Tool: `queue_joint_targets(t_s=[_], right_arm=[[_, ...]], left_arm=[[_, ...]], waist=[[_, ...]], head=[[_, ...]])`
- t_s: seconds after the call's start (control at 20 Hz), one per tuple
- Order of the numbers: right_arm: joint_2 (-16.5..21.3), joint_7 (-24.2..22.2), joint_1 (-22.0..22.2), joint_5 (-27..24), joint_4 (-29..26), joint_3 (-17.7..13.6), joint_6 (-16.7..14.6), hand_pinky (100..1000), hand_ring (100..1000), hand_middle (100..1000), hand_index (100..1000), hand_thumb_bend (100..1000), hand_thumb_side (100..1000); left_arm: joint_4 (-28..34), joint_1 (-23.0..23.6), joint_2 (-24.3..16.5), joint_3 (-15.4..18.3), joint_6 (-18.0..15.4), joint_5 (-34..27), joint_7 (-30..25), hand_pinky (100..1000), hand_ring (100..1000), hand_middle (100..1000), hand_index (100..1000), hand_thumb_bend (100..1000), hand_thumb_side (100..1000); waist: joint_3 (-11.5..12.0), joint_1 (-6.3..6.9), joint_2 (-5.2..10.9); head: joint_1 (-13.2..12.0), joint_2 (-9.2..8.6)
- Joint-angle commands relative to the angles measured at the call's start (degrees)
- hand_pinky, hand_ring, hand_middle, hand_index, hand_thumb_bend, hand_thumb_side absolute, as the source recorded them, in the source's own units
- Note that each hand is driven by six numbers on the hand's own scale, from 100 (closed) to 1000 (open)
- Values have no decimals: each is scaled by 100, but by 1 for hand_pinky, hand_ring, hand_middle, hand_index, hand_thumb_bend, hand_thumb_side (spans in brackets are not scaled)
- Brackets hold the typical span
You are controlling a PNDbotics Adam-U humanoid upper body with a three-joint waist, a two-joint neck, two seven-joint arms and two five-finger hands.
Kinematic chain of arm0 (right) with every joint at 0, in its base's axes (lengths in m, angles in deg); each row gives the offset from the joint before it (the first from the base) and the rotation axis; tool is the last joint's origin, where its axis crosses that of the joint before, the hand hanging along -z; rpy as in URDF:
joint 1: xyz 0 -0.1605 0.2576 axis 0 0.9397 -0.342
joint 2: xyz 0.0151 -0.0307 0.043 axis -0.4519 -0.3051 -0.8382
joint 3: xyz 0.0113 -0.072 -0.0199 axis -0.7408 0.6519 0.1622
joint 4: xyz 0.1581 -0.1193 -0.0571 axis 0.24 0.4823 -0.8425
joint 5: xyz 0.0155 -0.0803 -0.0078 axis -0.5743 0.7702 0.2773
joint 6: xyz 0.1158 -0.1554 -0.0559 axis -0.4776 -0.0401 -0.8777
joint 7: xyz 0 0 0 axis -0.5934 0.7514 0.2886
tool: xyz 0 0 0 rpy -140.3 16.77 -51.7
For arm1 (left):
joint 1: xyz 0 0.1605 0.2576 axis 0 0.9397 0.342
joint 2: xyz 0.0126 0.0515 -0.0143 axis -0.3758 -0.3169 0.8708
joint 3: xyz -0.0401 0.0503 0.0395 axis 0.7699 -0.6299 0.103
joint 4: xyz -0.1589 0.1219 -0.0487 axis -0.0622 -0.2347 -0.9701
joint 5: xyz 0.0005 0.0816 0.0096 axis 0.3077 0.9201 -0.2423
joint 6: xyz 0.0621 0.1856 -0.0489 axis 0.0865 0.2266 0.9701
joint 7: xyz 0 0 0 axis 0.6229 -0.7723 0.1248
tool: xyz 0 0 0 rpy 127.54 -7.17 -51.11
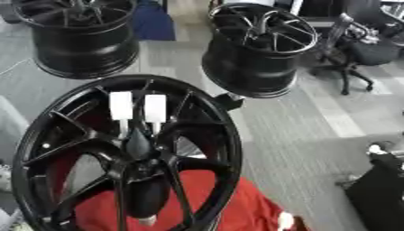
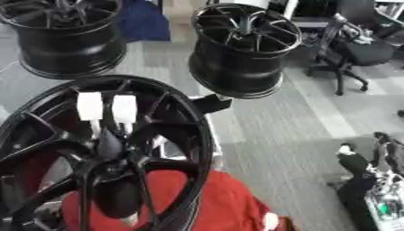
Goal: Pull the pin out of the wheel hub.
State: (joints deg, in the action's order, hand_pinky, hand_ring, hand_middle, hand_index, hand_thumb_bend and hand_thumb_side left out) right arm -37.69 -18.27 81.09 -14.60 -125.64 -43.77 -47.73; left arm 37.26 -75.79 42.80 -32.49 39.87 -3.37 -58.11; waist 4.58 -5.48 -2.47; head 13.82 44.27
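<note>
Large black wheel (image 1: 207, 135) fills the lower left of the frame, standing on edge and tilted, spokes facing the camera. Wheel hub (image 1: 139, 163) sits at centre-left, where the spokes meet. Pin cannot be picked out from the dark shapes at the hub. A small pale tip shows low down, at the bottom end of a dark oblong below the hub; what it is cannot be told.

Left hand (image 1: 139, 143) comes up from the bottom edge, in line with the hub. Two fingers (image 1: 120, 106) with white pads point straight up, side by side and parallel, just above the hub and framed by the upper spoke openings. Fingers are extended, not curled; nothing seen clamped between them. Dark body of the hand merges with the spokes, so contact with the hub cannot be judged.

Right hand (image 2: 359, 164) moves at the lower right edge, well apart from the wheel, fingers up and relaxed, holding nothing.

Red cloth (image 1: 236, 203) lies under and behind the wheel's lower part. Two more black wheels stand above the grey carpet (image 1: 315, 131): one at upper left (image 1: 79, 40), one at upper centre (image 1: 256, 58). Office chair (image 1: 359, 49) at upper right.
</note>
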Motion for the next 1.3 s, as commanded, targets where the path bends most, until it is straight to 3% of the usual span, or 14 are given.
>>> queue_joint_targets(t_s=[0.05,0.25,0.5,0.95,1.1,1.3], right_arm=[[-16,495,-88,-165,-155,-104,-83,828,830,856,929,100,449],[-103,944,-188,-344,-228,-83,-324,803,800,823,916,100,401],[-283,1609,-314,-639,-242,16,-983,748,735,780,896,100,302],[-703,2905,-609,-1158,-242,416,-2499,637,614,686,846,100,449],[-818,3121,-704,-1255,-242,609,-2942,620,594,668,832,100,455],[-869,3186,-805,-1365,-242,844,-3297,594,576,662,828,100,451]], left_arm=[[56,-31,-99,26,-21,3,-1,552,514,572,771,100,764],[49,-25,-93,25,-19,-17,2,552,514,572,771,100,763],[35,-2,-88,-4,-32,-6,-33,551,513,571,771,100,764],[28,28,-53,-57,-81,20,-102,550,512,571,770,100,763],[23,35,-39,-76,-97,37,-131,549,512,571,770,100,763],[17,31,-18,-113,-117,55,-186,549,512,571,770,100,765]], waist=[[-7,34,49],[-2,48,77],[-16,61,74],[-37,121,28],[-39,138,-2],[-38,151,-34]], head=[[12,-15],[2,-15],[-11,-15],[-32,-15],[-70,-15],[-202,-15]])
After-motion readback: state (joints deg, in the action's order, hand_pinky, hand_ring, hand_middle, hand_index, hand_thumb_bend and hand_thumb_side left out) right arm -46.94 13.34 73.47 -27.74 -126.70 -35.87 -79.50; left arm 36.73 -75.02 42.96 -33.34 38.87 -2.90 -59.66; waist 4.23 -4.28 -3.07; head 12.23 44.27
